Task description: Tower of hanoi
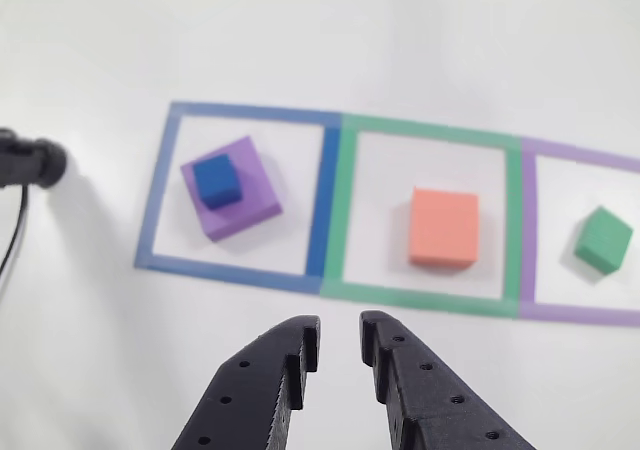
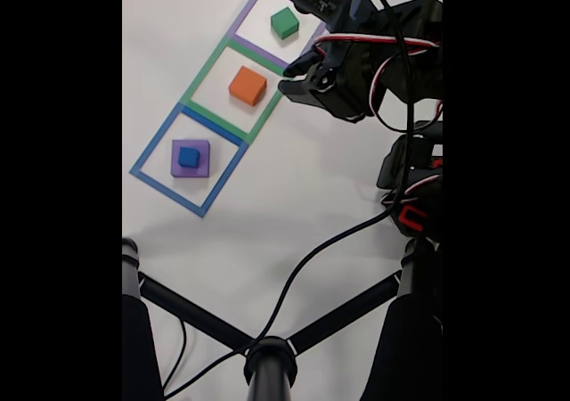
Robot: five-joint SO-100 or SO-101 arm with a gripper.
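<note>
White worktop (image 2: 294, 196), three taped square outlines in a row on it. In the other view: blue outline (image 1: 150, 195) at left, green outline (image 1: 345, 210) in the middle, purple outline (image 1: 528, 230) at right, neighbours sharing a side.

Purple block (image 1: 250, 205) flat inside the blue outline, turned a little against the tape. Blue cube (image 1: 217, 181) on top of it, off-centre toward its upper left corner as that view shows it. Salmon-orange block (image 1: 443, 227) alone inside the green outline, flat on the worktop, near the middle of the square. Green block (image 1: 603, 240) alone inside the purple outline, turned corner-on.

In the fixed view, the same row running diagonally toward the worktop's far edge: purple block (image 2: 190, 159) with blue cube (image 2: 188, 157) nearest, salmon-orange block (image 2: 248, 85) next, green block (image 2: 285, 22) farthest.

Gripper (image 1: 340, 345) at the lower edge of the other view, black, jaws parted with a narrow gap, grasping nothing. Tips short of the tape row, roughly opposite the shared side of the blue and green outlines, apart from every block. In the fixed view, gripper (image 2: 289, 85) just beside the green outline's right side, arm (image 2: 374, 58) with its red and white wires behind it, toward the worktop's right edge.

Black stand (image 2: 267, 356) with spreading bars along the near edge, black cable (image 2: 312, 258) curving from it toward the arm. Dark round object (image 1: 30, 160) with a cable at the left edge of the other view.
</note>
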